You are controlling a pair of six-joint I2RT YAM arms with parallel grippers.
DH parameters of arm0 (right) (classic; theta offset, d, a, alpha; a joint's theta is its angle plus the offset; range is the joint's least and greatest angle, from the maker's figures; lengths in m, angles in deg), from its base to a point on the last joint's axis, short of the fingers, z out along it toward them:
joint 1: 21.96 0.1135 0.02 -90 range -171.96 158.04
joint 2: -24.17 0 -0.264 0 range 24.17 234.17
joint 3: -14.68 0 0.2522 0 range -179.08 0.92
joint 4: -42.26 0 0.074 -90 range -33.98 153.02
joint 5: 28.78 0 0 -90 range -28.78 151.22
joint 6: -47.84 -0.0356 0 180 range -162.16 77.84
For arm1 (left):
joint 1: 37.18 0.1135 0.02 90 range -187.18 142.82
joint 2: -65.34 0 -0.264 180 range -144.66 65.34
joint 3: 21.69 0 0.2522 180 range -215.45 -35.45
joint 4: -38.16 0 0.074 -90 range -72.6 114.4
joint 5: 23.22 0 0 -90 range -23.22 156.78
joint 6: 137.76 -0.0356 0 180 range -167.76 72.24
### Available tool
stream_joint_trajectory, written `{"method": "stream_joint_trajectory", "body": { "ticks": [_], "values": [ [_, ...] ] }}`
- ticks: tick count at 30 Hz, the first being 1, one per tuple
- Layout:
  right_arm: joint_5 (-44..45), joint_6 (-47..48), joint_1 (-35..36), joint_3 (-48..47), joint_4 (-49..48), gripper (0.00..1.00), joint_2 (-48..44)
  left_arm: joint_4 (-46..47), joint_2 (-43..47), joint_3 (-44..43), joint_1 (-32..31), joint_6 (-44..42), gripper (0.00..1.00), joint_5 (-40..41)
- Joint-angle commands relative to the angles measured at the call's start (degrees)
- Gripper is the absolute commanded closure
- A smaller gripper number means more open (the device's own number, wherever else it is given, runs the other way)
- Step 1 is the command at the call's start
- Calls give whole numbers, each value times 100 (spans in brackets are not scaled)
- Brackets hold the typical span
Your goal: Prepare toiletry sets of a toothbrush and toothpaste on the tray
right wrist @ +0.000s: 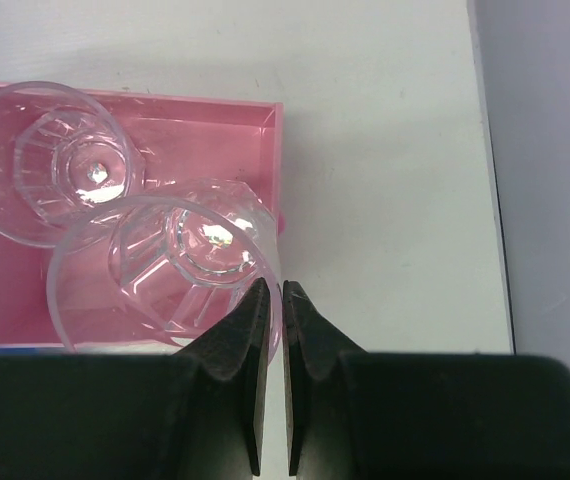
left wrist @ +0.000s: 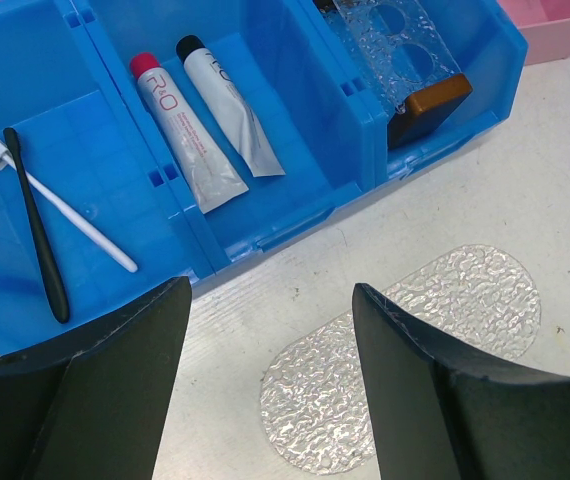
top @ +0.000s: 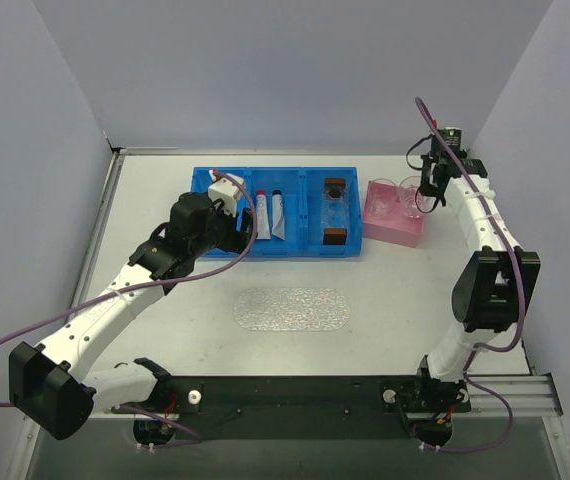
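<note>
The clear glittery tray (top: pixel 292 309) lies flat on the table in front of the blue bin (top: pixel 277 213); it also shows in the left wrist view (left wrist: pixel 405 350). In the bin's left compartment lie the black toothbrush (left wrist: pixel 37 230) and the white toothbrush (left wrist: pixel 60 205). The middle compartment holds the pink-capped toothpaste (left wrist: pixel 180 135) and the black-capped toothpaste (left wrist: pixel 227 105). My left gripper (left wrist: pixel 270 295) is open and empty, above the bin's front edge. My right gripper (right wrist: pixel 274 290) is shut on the rim of a clear cup (right wrist: pixel 185 270) over the pink box (right wrist: pixel 245 130).
A second clear cup (right wrist: pixel 50 160) sits in the pink box (top: pixel 395 215) right of the bin. The bin's right compartment holds a clear holder with brown ends (left wrist: pixel 405 50). Grey walls stand on three sides.
</note>
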Motion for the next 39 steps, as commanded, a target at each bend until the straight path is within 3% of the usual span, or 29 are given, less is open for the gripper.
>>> {"method": "stream_joint_trajectory", "body": {
  "ticks": [1, 12, 20, 31, 33, 35, 36, 39],
  "values": [
    [58, -22, 62, 61, 51, 100, -531, 210, 128, -102, -31, 29, 24, 1],
    [102, -118, 826, 544, 51, 100, -1761, 315, 268, -15, -110, 47, 25, 238],
    [-521, -505, 1441, 791, 191, 100, -2465, 640, 768, 205, -110, -6, 27, 449],
    [-865, -839, 3258, 844, 859, 100, -2519, 1114, 1534, 627, -102, -366, 28, 1274],
    [-830, -909, 3602, 852, 886, 100, -2379, 1159, 1648, 723, -75, -349, 24, 1415],
    [-558, -971, 4112, 852, 895, 100, -2264, 1194, 1623, 803, 178, 18, 22, 1705],
    [-531, -1015, 4244, 818, 886, 100, -2089, 1159, 1587, 803, 719, 212, 21, 1619],
    [-530, -1252, 4754, 730, 816, 100, -1633, 1124, 1482, 742, 1487, 872, 21, 925]
  ]
}}
